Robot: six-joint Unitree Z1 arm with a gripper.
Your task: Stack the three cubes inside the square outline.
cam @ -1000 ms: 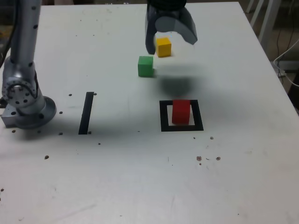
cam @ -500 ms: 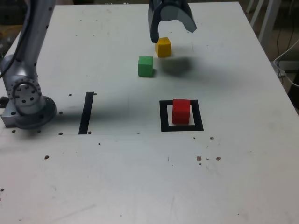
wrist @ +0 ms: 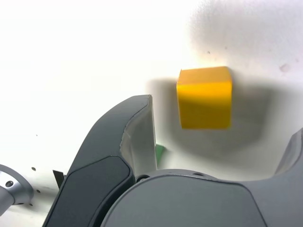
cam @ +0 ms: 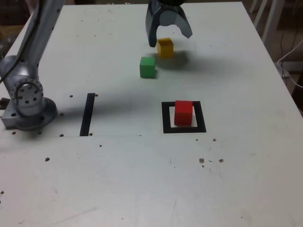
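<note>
The gripper (cam: 169, 38) hangs with fingers (wrist: 137, 137) spread around the yellow cube (cam: 165, 48), not touching. The cube sits between them, likely ready for pinching.

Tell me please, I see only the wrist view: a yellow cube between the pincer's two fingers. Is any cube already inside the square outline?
Observer: Yes. The exterior view shows the red cube standing inside the square outline, with nothing on top of it.
Operator: And where is the green cube? I see only a green sliver behind one finger.
Observer: The green cube sits on the table, beside the yellow cube, nearer the camera and toward the exterior view's left; they look apart.
Operator: Is the pincer open?
Observer: Yes. The pincer is open and hangs over the yellow cube, one finger on each side, not closed on it.
</note>
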